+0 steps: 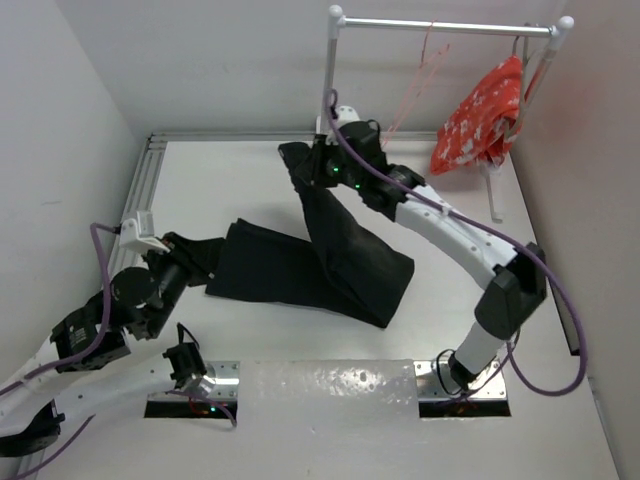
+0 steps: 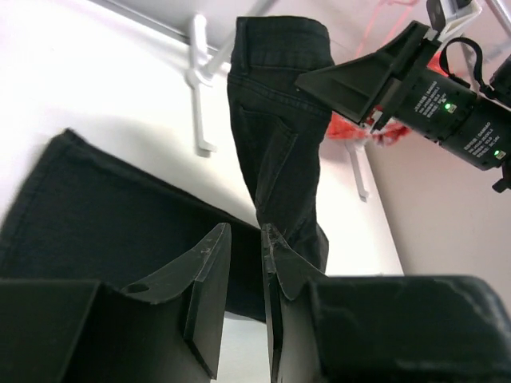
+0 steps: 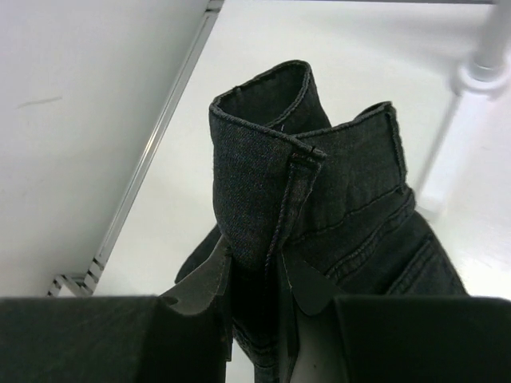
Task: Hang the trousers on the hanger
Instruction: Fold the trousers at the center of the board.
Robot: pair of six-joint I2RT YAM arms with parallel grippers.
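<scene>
right hand [image 3: 257, 275] clamped on the trousers [image 1: 300, 265] at the waistband; left hand [image 2: 246, 247] slightly apart, holding nothing.

White table [image 1: 250, 185] — black trousers [image 1: 290, 270] lie across it, white rail stand [image 1: 450, 28] at back.

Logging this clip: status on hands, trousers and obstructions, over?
Right hand clamped on trousers waistband, lifted. Left hand open, empty, near leg hem. Hanger bare on rail. Red-and-white cloth hangs beside it.
</scene>
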